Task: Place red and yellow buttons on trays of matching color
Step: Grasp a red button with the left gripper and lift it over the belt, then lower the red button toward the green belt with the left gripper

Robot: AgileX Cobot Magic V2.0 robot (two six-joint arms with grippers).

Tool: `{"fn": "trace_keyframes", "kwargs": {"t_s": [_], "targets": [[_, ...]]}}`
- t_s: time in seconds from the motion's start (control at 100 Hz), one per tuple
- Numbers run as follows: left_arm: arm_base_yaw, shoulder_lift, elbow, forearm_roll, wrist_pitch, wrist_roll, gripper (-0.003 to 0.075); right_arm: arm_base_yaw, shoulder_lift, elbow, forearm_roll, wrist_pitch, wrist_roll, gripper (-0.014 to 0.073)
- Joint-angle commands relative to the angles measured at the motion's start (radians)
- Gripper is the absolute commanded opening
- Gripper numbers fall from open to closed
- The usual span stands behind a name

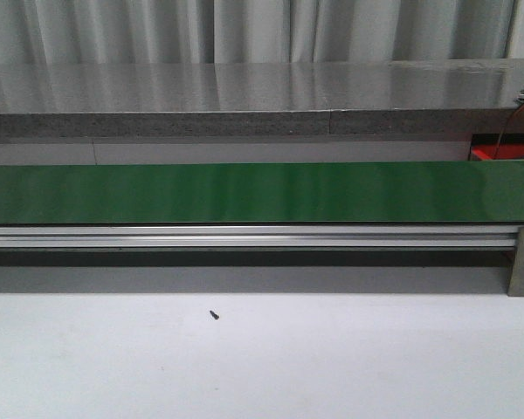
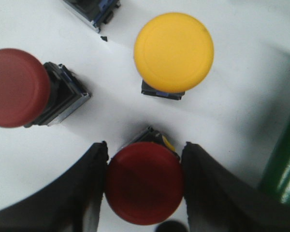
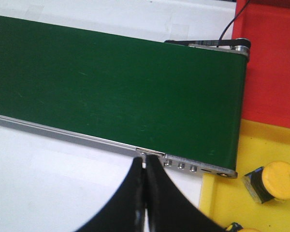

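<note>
A white bench (image 1: 262,358) is crossed by a green belt (image 1: 262,193) before grey curtains; a red tray (image 3: 270,63) and a yellow tray (image 3: 232,193) lie at the belt's end, apparently to catch sorted buttons, two yellow buttons (image 3: 275,181) already lying there. The left gripper (image 2: 144,186) is set narrowly around a red button (image 2: 144,182), its domed matte cap between the fingers, seemingly for lifting. Another red button (image 2: 17,88) and a glossy yellow one (image 2: 174,52) are seen nearby; the right gripper (image 3: 144,193) is closed on nothing.

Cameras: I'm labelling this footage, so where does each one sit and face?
Front view: looks forward over the white table at the green belt; no arms visible.
Left wrist view: above the left gripper, shut on a red button.
Right wrist view: above the shut right gripper, by the belt's end. It shares the belt with the front view.
</note>
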State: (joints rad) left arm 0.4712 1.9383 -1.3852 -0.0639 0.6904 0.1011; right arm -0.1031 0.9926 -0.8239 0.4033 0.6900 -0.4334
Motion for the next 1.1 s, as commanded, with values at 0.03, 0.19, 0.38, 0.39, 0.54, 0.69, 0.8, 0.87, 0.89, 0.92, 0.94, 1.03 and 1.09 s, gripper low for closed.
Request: {"fn": "trace_keyframes", "kwargs": {"t_s": [0.03,0.19,0.38,0.39,0.54,0.69,0.8,0.87,0.89,0.92,0.94,1.03,1.09], "targets": [[0.002,-0.048,-0.032,-0.003,-0.029,-0.011,0.02,0.002,-0.016,-0.033,0.019,-0.051,-0.011,-0.0069],[0.002,-0.06,-0.058,-0.003,0.018,-0.011,0.02,0.002,-0.016,-0.033,0.019,-0.051,-0.011,-0.0069],[-0.001,-0.15,-0.106,-0.003,0.062,-0.011,0.02,0.002,-0.016,-0.033,0.019,-0.051,-0.011,-0.0069],[-0.001,-0.159,-0.106,-0.005,0.066,-0.011,0.02,0.002,-0.016,-0.033,0.019,-0.051,-0.011,-0.0069],[-0.001,-0.25,-0.146,-0.04,0.117,-0.007,0.02,0.002,-0.016,-0.033,0.019,-0.051,-0.011,-0.0069],[-0.005,-0.304,-0.148,-0.107,0.126,0.013,0.02,0.002,-0.016,-0.033,0.019,-0.051,-0.011,-0.0069],[-0.03,-0.306,-0.148,-0.163,0.151,0.052,0.02,0.002,-0.016,-0.033,0.019,-0.051,-0.011,-0.0069],[-0.056,-0.306,-0.148,-0.165,0.155,0.067,0.02,0.002,-0.016,-0.033,0.019,-0.051,-0.011,-0.0069],[-0.064,-0.306,-0.146,-0.165,0.155,0.067,0.02,0.002,-0.016,-0.033,0.019,-0.051,-0.011,-0.0069],[-0.073,-0.306,-0.146,-0.165,0.155,0.071,0.02,0.002,-0.016,-0.033,0.019,-0.051,-0.011,-0.0069],[-0.081,-0.306,-0.146,-0.165,0.155,0.071,0.02,0.002,-0.016,-0.033,0.019,-0.051,-0.011,-0.0069],[-0.11,-0.3,-0.146,-0.16,0.155,0.071,0.02,0.002,-0.016,-0.033,0.019,-0.051,-0.011,-0.0069],[-0.123,-0.292,-0.146,-0.154,0.151,0.071,0.02,0.002,-0.016,-0.033,0.019,-0.051,-0.011,-0.0069]]}}
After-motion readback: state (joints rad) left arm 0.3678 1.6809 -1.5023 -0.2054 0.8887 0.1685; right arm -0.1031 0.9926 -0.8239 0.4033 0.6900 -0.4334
